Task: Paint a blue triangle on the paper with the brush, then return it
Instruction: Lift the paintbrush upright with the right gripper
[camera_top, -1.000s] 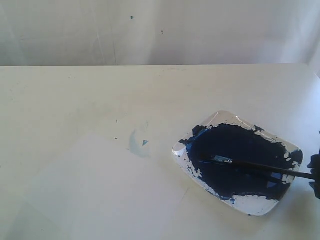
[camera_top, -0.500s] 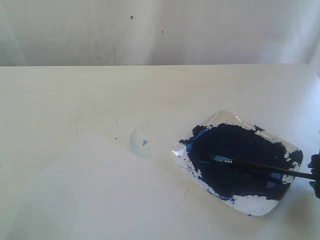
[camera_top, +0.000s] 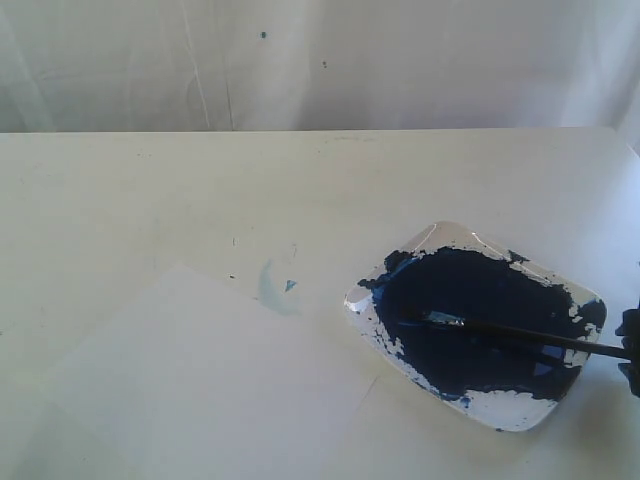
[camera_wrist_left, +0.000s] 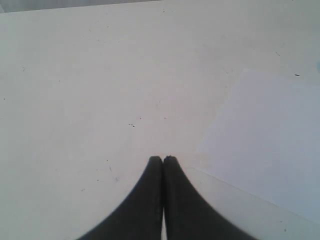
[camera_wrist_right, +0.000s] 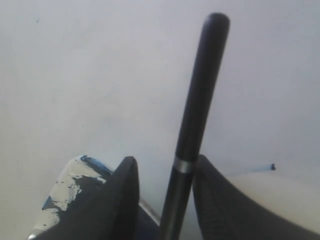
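Exterior: the brush (camera_top: 500, 331) lies with its tip in the paint dish (camera_top: 520, 418), paper (camera_top: 200, 390) near the dish. Left wrist: left tool (camera_wrist_left: 162, 159) pinched together, empty. Right wrist: right tool (camera_wrist_right: 166, 162) gapes around the handle past the dish rim, unclamped. Looks light, stiff, slick; I'd grab mid-handle.

White tray (camera_top: 497, 411) sits near right on the table (camera_top: 150, 190), dark navy paint (camera_top: 470, 295) pooled across it; a pale-blue smudge (camera_top: 270, 287) lies just left.

Black brush (camera_top: 517, 332) lies across the paint dish (camera_top: 500, 411); the faint-edged paper (camera_top: 200, 390) seems blank.
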